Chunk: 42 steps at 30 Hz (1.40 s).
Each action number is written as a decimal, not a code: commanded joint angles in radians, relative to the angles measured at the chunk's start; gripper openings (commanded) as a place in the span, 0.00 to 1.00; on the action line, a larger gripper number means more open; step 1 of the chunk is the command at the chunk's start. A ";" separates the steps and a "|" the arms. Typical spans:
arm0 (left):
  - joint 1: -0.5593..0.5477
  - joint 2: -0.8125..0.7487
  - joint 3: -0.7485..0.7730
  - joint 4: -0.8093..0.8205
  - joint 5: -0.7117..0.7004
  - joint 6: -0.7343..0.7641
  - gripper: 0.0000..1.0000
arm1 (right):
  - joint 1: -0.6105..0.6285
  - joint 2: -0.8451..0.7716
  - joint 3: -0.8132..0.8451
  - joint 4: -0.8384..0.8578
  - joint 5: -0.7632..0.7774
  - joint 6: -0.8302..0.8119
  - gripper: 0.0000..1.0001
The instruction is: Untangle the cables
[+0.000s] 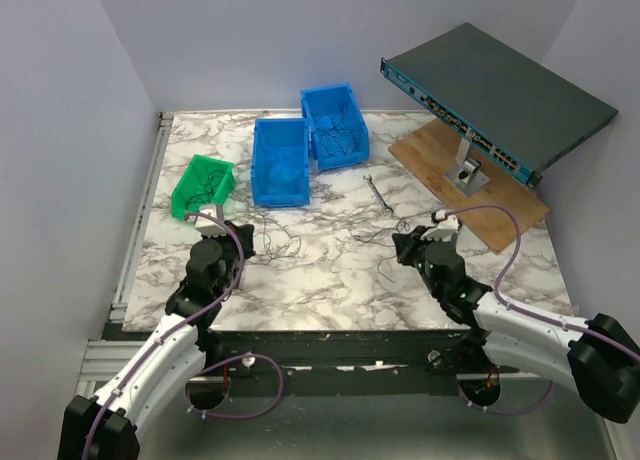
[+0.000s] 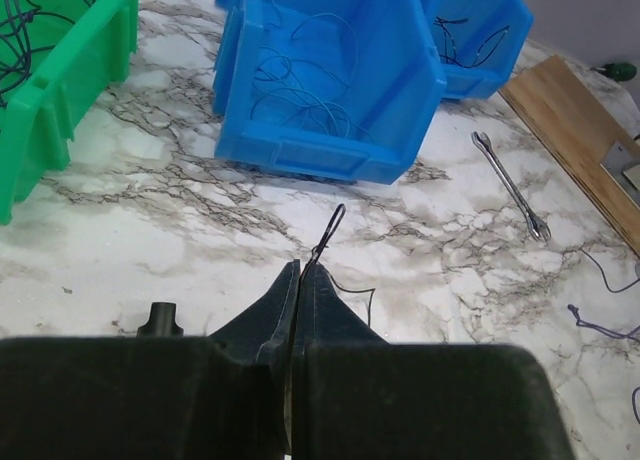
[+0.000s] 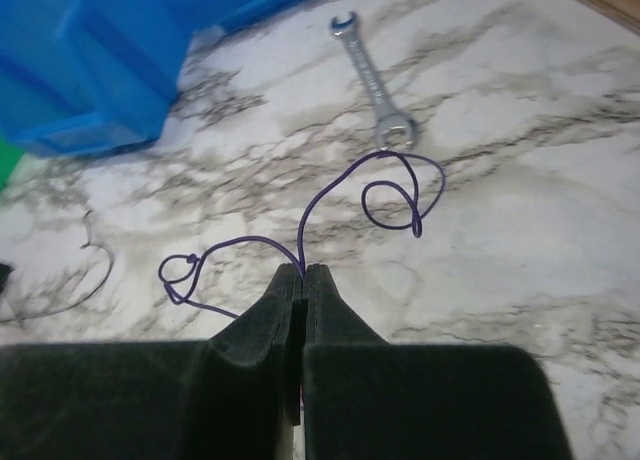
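My left gripper (image 2: pixel 300 266) is shut on a thin dark cable (image 2: pixel 329 230) that sticks up from between the tips and loops down to the marble on the right. In the top view, the left gripper (image 1: pixel 240 232) sits next to loose dark strands (image 1: pixel 275 242). My right gripper (image 3: pixel 303 270) is shut on a thin purple-blue cable (image 3: pixel 400 192), which curls into loops on both sides over the marble. In the top view, the right gripper (image 1: pixel 403 244) is right of centre. The two cables lie apart.
A green bin (image 1: pixel 205 185) and two blue bins (image 1: pixel 280 160) (image 1: pixel 335 125) hold more thin wires. A silver wrench (image 1: pixel 378 195) lies on the marble table (image 1: pixel 330 270). A network switch (image 1: pixel 500 100) is propped on a wooden board (image 1: pixel 500 215) at the right.
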 commanded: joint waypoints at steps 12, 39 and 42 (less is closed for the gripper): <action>-0.001 0.104 0.080 -0.034 0.068 0.040 0.00 | 0.001 0.096 -0.010 0.227 -0.437 -0.121 0.01; -0.034 0.726 0.583 -0.683 0.016 -0.043 0.98 | 0.002 0.101 -0.018 0.228 -0.438 -0.100 0.01; -0.036 0.828 0.641 -0.706 0.068 -0.011 0.99 | 0.002 0.102 -0.019 0.231 -0.435 -0.096 0.01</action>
